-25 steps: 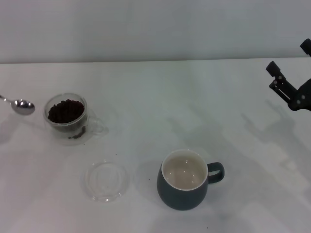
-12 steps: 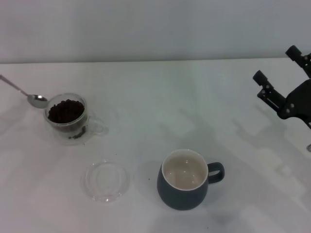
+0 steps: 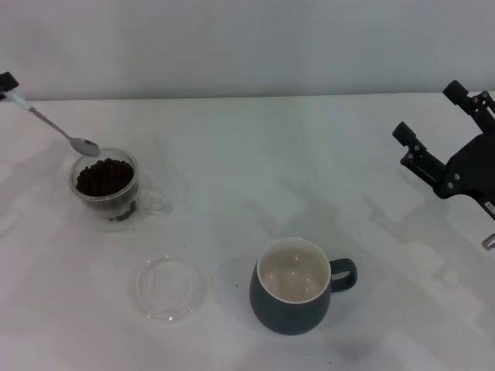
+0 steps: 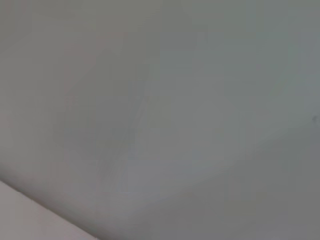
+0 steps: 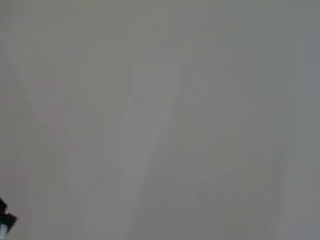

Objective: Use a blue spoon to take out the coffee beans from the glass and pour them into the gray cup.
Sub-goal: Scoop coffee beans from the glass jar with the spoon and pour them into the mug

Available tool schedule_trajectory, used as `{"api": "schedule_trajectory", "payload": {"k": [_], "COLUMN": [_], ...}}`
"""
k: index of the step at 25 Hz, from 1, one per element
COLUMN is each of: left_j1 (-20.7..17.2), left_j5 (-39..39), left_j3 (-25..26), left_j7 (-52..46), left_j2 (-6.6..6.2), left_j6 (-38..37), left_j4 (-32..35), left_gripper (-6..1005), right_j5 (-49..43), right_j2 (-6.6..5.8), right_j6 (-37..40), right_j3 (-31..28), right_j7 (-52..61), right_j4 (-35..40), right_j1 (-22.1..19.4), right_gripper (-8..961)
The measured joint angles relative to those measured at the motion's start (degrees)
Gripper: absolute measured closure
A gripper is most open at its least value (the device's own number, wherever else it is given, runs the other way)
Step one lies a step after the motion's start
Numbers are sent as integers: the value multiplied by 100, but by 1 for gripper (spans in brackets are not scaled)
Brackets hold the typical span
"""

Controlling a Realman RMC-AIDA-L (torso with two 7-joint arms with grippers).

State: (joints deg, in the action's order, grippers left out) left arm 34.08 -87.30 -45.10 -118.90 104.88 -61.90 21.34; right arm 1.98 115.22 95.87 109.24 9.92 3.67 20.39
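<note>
Nearest on the white surface (image 3: 255,147) stands the gray cup (image 3: 292,297), a little right of the middle, upright, its cream inside bare and its loop handle pointing right. To its left, apart from it, lies a flat clear round dish (image 3: 168,288). Farther back on the left stands the glass (image 3: 108,188), upright, with a heap of dark coffee beans (image 3: 104,177) inside and its clear handle on the right. Just above the far left part of the glass rim hangs the metal bowl of the blue spoon (image 3: 54,127); its stem slants up and away to the far left edge, where the left tool (image 3: 6,83) is clamped on the pale handle, only a dark tip of it showing. At the far right, well apart from the vessels, the right tool (image 3: 435,118) hangs above the surface with its two dark fingers spread apart, holding nothing.
</note>
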Motion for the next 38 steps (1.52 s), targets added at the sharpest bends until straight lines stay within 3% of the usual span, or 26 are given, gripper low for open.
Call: {"api": "schedule_trajectory", "payload": {"k": [8,15,23,38], "left_j1": [307,358,219,-129], "left_j5": [-763,-1036,-1125,-1174], "left_j3": [-8,-17,-66,-102], "left_j7": [-325,-358,-353,-372], "left_j2": [74,179,231,442], "left_j6": [363,431,423,412], "left_j4": [161,215,244,304], "left_gripper": [852,852,853,852], "right_j5": [1,35,66,40], "right_j2": [8,9,2,0], "right_j6": [9,-53,-212,-222], "right_j3": [63,27,2,12], "right_j7": [190,164,159,193], "right_j4": [12,11,11,11], "right_j1": [-7,-1,-4,-17], "right_gripper": [106,106,106,106]}}
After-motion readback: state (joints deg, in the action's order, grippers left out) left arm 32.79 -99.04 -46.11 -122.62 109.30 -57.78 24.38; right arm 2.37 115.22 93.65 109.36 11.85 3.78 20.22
